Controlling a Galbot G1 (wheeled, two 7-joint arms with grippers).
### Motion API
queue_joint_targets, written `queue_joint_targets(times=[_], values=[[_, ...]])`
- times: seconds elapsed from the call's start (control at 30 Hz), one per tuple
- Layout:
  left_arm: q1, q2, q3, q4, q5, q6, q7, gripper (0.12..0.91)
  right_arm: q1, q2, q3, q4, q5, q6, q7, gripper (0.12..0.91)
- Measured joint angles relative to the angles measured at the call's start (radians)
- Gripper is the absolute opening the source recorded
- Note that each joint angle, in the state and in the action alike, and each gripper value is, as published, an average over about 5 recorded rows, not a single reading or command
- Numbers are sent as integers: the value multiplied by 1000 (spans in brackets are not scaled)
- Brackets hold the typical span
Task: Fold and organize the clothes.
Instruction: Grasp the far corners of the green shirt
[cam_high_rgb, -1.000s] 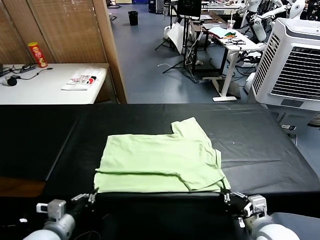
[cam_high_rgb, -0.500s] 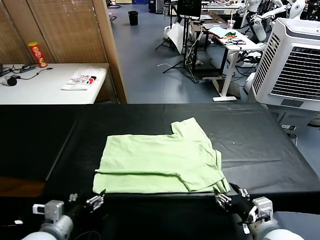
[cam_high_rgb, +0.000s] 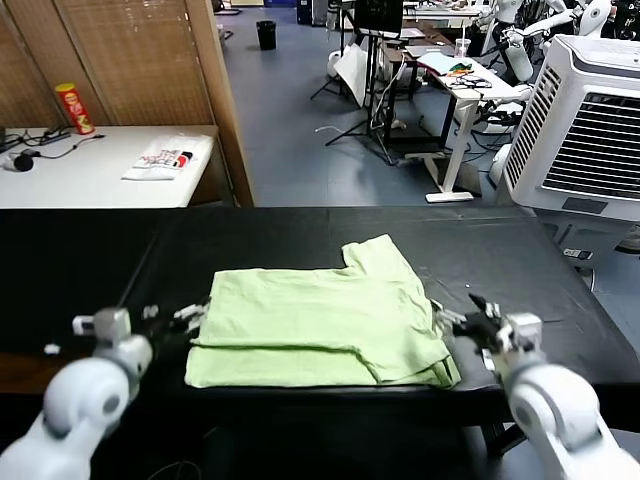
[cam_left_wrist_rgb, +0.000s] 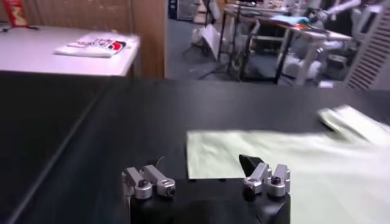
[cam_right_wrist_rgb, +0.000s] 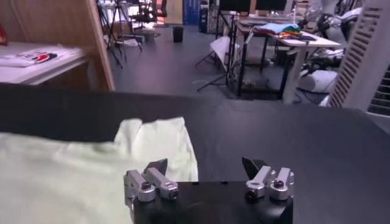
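T-shirt (cam_high_rgb: 322, 324), pale green, lies folded flat mid-way across the black table (cam_high_rgb: 520, 260), near its front edge, one sleeve poking toward the far side. No print shows on the shirt; only plain fabric faces up. Left gripper (cam_high_rgb: 187, 317) sits just beside the shirt's left edge, fingers spread, holding nothing. Right gripper (cam_high_rgb: 459, 318) is by the shirt's right edge, also released and empty; its wrist view shows the sleeve just past the fingertips. Plenty of bare black table either side of the shirt and beyond it. Far left of the shirt, a white side table (cam_high_rgb: 80, 175) carries a white packet (cam_high_rgb: 167, 159) with red and black marks, unreadable, and a red can (cam_high_rgb: 74, 108).
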Motion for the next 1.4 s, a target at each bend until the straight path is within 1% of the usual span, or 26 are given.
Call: queue_joint_targets(times=[0.2, 0.4, 0.5, 0.63, 0.77, 0.9, 1.1, 1.3, 1.4], values=[[-173, 1, 105, 166, -42, 28, 11, 798, 191, 45, -111, -223, -8, 10, 3, 798], [-283, -27, 175, 286, -55, 37, 35, 798, 318, 86, -179, -398, -9, 17, -1, 798], [-320, -46, 201, 333, -48, 38, 41, 798, 358, 104, -199, -464, -13, 18, -11, 798], [-348, -61, 225, 381, -42, 41, 47, 798, 402, 127, -226, -536, -27, 12, -37, 798], [-359, -69, 235, 408, -34, 41, 56, 798, 437, 148, -248, -588, -30, -13, -54, 798], [-365, -73, 238, 423, -32, 41, 60, 798, 455, 161, -262, -619, -29, -30, -53, 798], [-363, -73, 241, 424, -38, 45, 64, 795, 468, 175, -270, -642, -28, -34, -50, 792], [-350, -63, 240, 395, -58, 48, 66, 705, 464, 176, -269, -632, -18, -37, -38, 789], [-344, -56, 240, 379, -63, 51, 65, 693, 456, 173, -268, -619, -10, -37, -31, 784]])
